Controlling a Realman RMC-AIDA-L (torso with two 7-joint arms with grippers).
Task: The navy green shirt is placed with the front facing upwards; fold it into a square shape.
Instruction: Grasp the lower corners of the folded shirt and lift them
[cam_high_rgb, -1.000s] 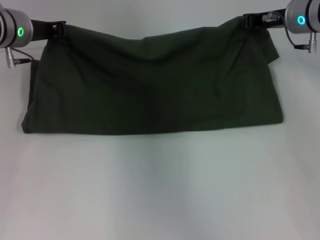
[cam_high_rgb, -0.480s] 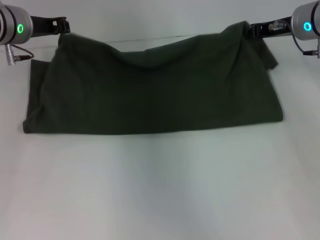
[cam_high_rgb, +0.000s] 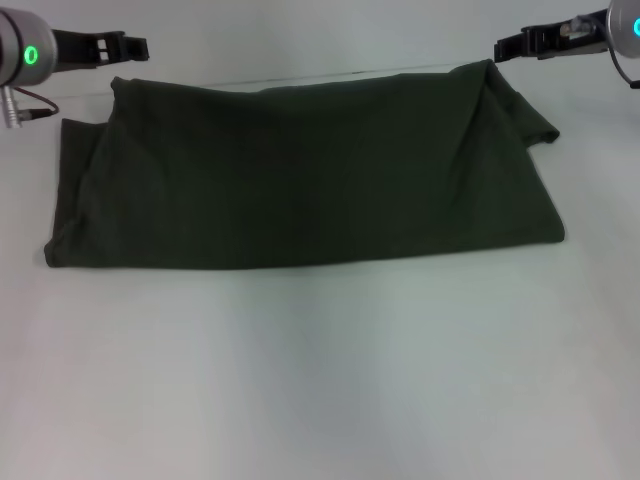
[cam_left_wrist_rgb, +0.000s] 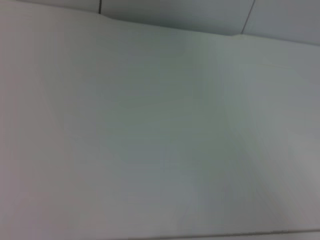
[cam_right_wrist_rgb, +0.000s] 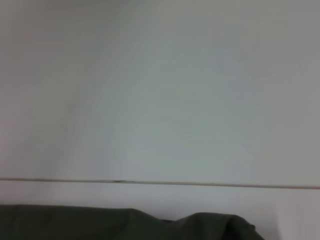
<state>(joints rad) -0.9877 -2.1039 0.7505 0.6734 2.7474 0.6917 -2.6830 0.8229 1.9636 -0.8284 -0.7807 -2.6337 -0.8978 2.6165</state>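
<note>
Shirt (cam_high_rgb: 300, 170) is lying flat across the far half of a white table (cam_high_rgb: 320, 380), folded into a wide dark green band, its long edges running from 9 o'clock to 3 o'clock. Left gripper (cam_high_rgb: 135, 46) is hovering at 10 o'clock, just off the shirt's far left corner, holding nothing. Right gripper (cam_high_rgb: 505, 47) is hovering at 2 o'clock beside the far right corner, also holding nothing. How wide either claw is parted cannot be told.
</note>
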